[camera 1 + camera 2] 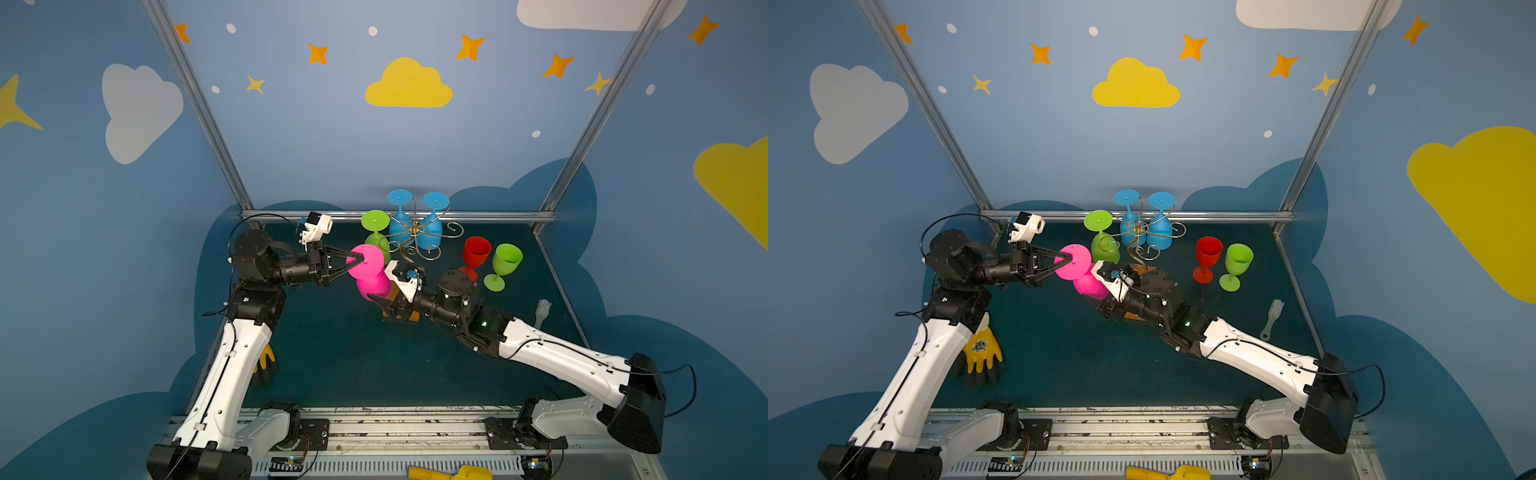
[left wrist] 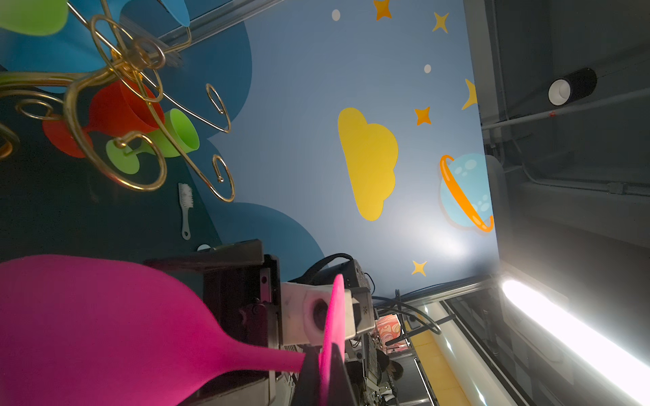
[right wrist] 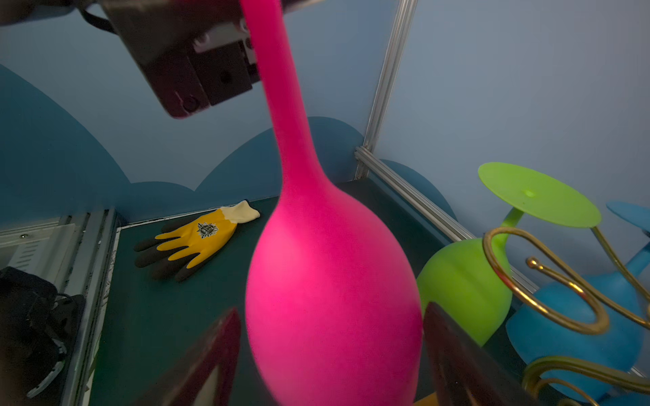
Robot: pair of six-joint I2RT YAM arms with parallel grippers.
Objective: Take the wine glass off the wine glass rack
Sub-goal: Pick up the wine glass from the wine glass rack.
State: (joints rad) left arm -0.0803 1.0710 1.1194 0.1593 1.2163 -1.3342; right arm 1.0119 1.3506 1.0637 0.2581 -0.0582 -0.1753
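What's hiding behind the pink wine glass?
A green wine glass hanging upside down on the gold rack. The pink wine glass covers part of its bowl in this top view.

Nothing here comes out as a word, number or brand I can read. The one printed mark is a dark round crest on the yellow back of the glove (image 3: 197, 239), which lies flat on the table well beyond my right claw (image 3: 330, 327). From that wrist it looks like a badge with fine light detail inside, too small to make out as letters. In a top view the same crest sits on the glove (image 1: 982, 349) well back from my left claw (image 1: 1069, 259), beside my left forearm, and it is only a dark blot there.
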